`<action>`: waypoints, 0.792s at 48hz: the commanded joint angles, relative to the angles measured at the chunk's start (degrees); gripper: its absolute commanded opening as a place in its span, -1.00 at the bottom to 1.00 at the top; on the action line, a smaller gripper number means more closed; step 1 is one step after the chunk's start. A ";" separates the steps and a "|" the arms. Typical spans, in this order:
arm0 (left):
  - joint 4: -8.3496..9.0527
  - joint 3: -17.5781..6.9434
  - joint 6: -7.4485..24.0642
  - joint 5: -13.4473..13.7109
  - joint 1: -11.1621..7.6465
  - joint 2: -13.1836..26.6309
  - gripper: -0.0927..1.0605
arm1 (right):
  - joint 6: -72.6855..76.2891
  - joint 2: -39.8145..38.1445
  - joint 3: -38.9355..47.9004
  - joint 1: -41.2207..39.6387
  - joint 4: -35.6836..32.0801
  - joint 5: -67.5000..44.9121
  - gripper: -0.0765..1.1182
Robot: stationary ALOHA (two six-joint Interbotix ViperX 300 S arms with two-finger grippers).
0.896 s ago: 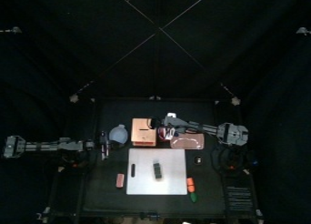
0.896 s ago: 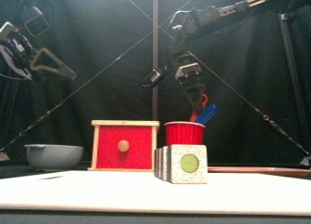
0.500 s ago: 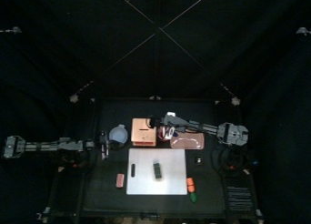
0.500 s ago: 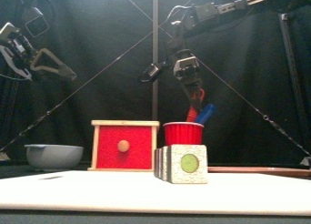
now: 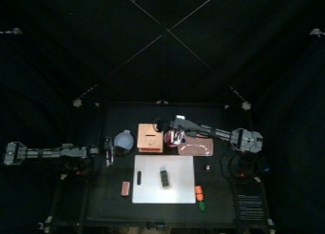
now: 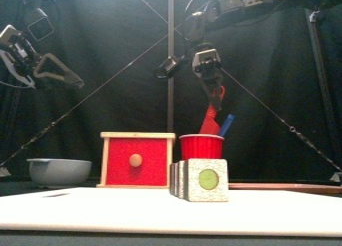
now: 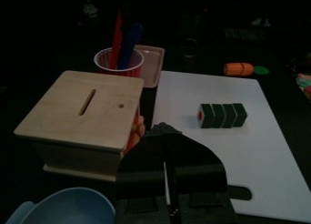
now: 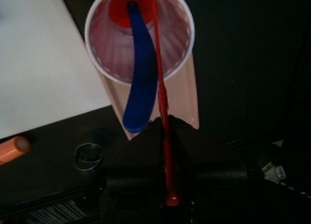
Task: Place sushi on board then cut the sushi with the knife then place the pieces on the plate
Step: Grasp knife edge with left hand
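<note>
1. Sushi roll (image 6: 201,180): dark green blocks with a pale speckled end face are sitting pressed together near the middle of the white cutting board (image 6: 80,212). Nothing is touching them.
2. Red cup (image 6: 203,147): it is standing upright behind the board, just beside the pale wooden box (image 6: 138,160) with the red drawer front. A blue knife (image 6: 226,123) is leaning inside it, with its upper end sticking out above the rim.
3. Red knife (image 6: 211,105): it is hanging almost upright over the cup, its lower end reaching down to the cup's mouth. Whether the tip is inside cannot be told.
4. Right gripper (image 6: 209,72): it is hovering above the cup, its jaws pinching the upper end of the red knife. The sushi roll is lying well below it and nearer the table's front.
5. Blue-grey bowl (image 6: 59,170): it is sitting left of the box, and only part of its inside is showing.
6. Pink tray (image 5: 195,148): it is lying flat behind the board, right of the box.
7. Left gripper (image 7: 165,159): it is resting raised at the table's left, jaws pressed together and gripping nothing, well apart from the sushi roll.
</note>
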 commanded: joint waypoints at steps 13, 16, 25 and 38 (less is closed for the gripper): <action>-0.09 -1.93 -0.18 -0.44 0.09 0.18 -0.76 | 0.62 -9.67 -1.41 0.26 0.62 0.44 -0.17; -0.09 -2.02 -0.09 -0.62 0.09 0.18 -0.76 | 0.70 -11.51 -1.23 0.70 0.70 0.44 -0.17; 0.00 -3.43 0.09 -0.97 0.00 0.18 -0.75 | 1.05 -17.23 0.79 3.60 0.44 0.26 -0.17; 0.26 -5.71 0.09 -5.10 -3.34 0.18 -0.74 | 5.80 -24.79 6.68 9.76 -1.85 -4.48 -0.18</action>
